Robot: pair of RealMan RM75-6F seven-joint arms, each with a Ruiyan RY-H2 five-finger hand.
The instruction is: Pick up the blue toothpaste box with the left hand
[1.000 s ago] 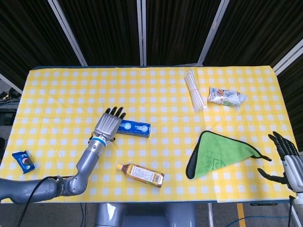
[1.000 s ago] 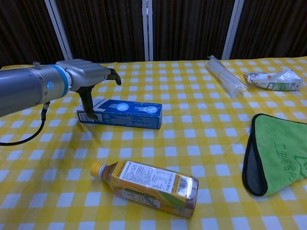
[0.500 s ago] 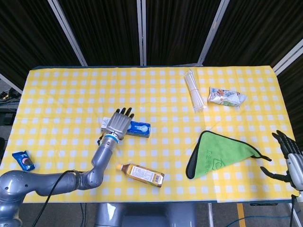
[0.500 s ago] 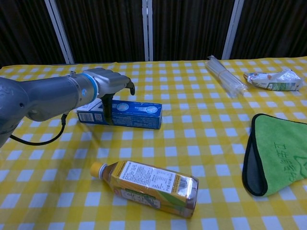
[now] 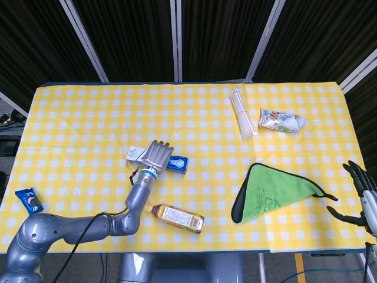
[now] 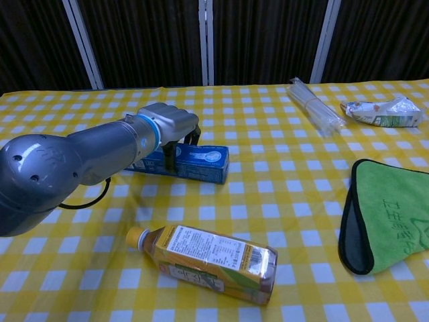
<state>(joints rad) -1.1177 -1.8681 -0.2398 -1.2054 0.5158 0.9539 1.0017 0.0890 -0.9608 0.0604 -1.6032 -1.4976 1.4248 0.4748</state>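
Note:
The blue toothpaste box (image 5: pixel 179 164) (image 6: pixel 204 163) lies flat on the yellow checked tablecloth, left of centre. My left hand (image 5: pixel 158 155) (image 6: pixel 170 125) sits on top of its middle. The fingers curl down over the far edge and the thumb presses the near face, so the hand grips the box. The box's white left end (image 5: pixel 136 153) and blue right end stick out on either side of the hand. The box is not lifted off the cloth yet. My right hand (image 5: pixel 363 197) hangs at the table's right front edge with fingers spread and nothing in it.
A tea bottle (image 5: pixel 175 217) (image 6: pixel 208 258) lies in front of the box. A green cloth (image 5: pixel 271 191) (image 6: pixel 389 225) is at the right, with a straw bundle (image 5: pixel 242 121) and a white packet (image 5: pixel 281 121) behind it. A cookie pack (image 5: pixel 28 201) sits far left.
My left hand slid right from the box's left end to its middle, and its fingers curled down around the box. The right hand barely moved.

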